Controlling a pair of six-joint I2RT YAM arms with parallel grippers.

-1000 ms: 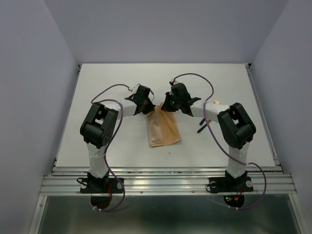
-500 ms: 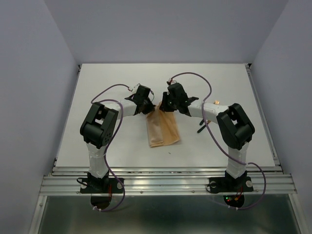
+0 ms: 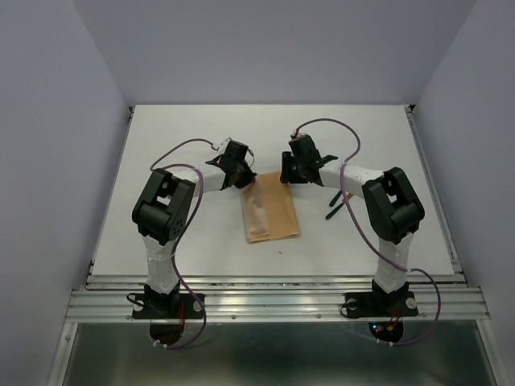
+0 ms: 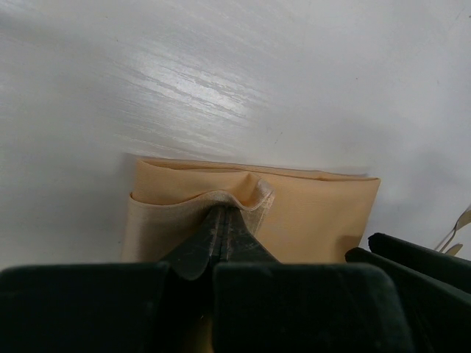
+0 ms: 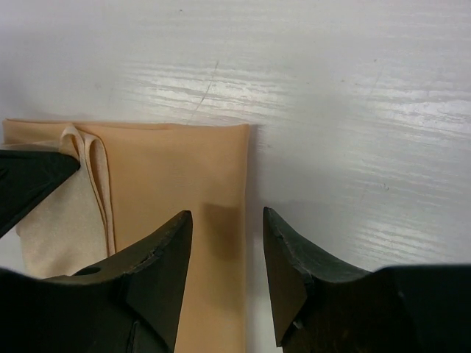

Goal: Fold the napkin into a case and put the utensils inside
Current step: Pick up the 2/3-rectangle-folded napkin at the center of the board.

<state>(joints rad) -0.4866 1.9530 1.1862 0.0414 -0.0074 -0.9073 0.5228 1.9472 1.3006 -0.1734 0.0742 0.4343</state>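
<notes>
The peach-orange napkin [image 3: 269, 213] lies folded into a narrow flat rectangle at the table's middle. My left gripper [image 3: 244, 178] is at its far left corner. In the left wrist view the left gripper [image 4: 224, 215] is shut on the napkin's [image 4: 316, 213] upper layer, whose edge curls up over the tips. My right gripper [image 3: 285, 175] stands open at the far right corner. In the right wrist view the right gripper [image 5: 227, 220] straddles the napkin's [image 5: 169, 176] right edge with nothing between its fingers. The utensils' dark handles [image 3: 333, 207] lie right of the napkin, partly under the right arm.
The white table [image 3: 185, 145] has a raised rim at both sides and a metal rail [image 3: 273, 301] along the near edge. Purple cables [image 3: 181, 149] loop from both arms. The left gripper's finger [image 5: 29, 184] shows at the left of the right wrist view.
The right gripper has opened, let go of the napkin's far right corner and drawn back to the right. That corner now lies flat. The left gripper has stayed shut.
</notes>
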